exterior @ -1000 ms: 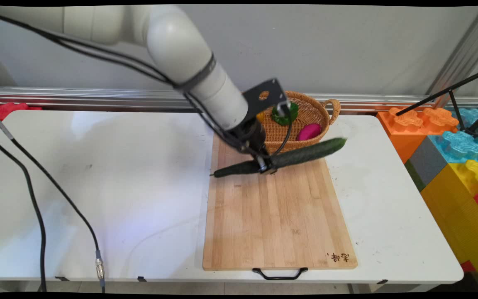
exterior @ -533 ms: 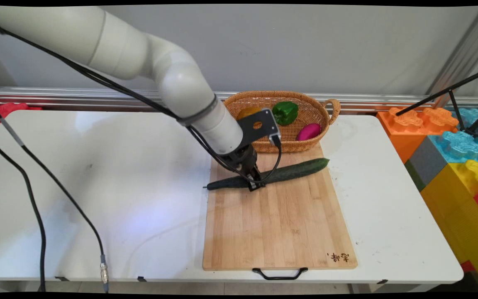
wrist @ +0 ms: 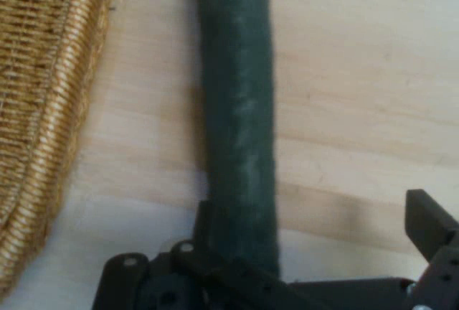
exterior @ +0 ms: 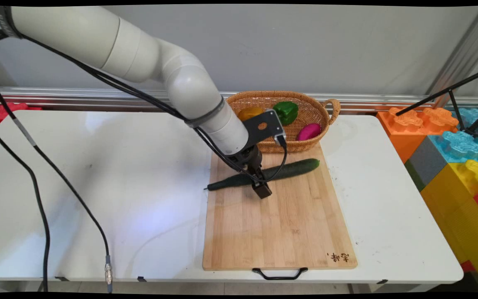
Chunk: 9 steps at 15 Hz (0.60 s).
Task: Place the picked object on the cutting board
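Dark green cucumber [exterior: 278,173] on pale wooden board [exterior: 280,232]; tan woven basket [exterior: 305,141] holds green, magenta, and orange pieces.

A dark green cucumber [wrist: 237,123] runs from 12 o'clock down to 6 o'clock, lying on a pale wooden board [wrist: 344,109]. Its lower end meets the black linkage of the gripper [wrist: 315,238]. 1 black finger [wrist: 429,225] stands at 4 o'clock, apart from the cucumber, with bare board between them. A woven wicker basket [wrist: 36,109] fills 9 o'clock.
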Each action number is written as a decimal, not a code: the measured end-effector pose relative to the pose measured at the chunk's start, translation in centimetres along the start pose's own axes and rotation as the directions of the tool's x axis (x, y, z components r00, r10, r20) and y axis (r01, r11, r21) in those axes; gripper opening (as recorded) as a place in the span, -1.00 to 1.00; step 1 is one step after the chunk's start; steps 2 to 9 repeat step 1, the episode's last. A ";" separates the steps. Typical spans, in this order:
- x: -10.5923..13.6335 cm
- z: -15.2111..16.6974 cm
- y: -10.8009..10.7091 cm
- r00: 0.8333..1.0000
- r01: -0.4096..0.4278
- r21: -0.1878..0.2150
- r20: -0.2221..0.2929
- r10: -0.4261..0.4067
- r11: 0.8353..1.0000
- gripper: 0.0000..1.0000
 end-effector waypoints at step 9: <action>0.3 -0.6 -0.1 1.000 0.005 -0.006 -0.005 -0.005 1.000 1.00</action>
